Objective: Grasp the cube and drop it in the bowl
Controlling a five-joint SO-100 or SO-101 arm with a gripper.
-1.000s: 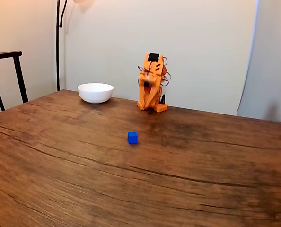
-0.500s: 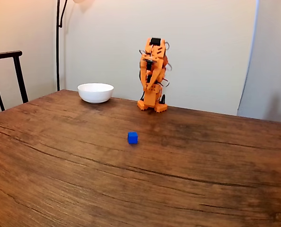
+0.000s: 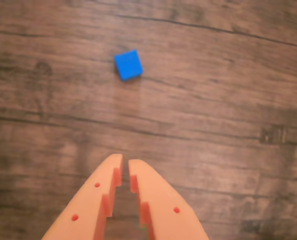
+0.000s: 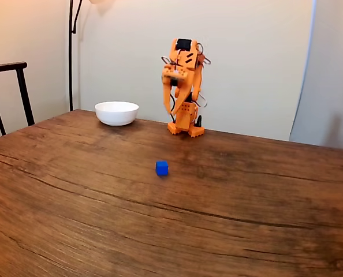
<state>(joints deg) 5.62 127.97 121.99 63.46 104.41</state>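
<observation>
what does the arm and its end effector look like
The arm is bright orange plastic with thin looping cables and a small black block on top. The end effector has two tapered orange fingers with stepped inner edges and small round holes.

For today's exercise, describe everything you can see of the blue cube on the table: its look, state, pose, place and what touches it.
The cube is small, solid bright blue, with plain unmarked faces and a matte, plastic-like look. It sits flat on the brown wooden table, near mid-table, in front of the orange arm's base. In the wrist view it lies turned slightly askew, beyond the gripper tips, well apart from them. Only the tabletop touches it.
</observation>
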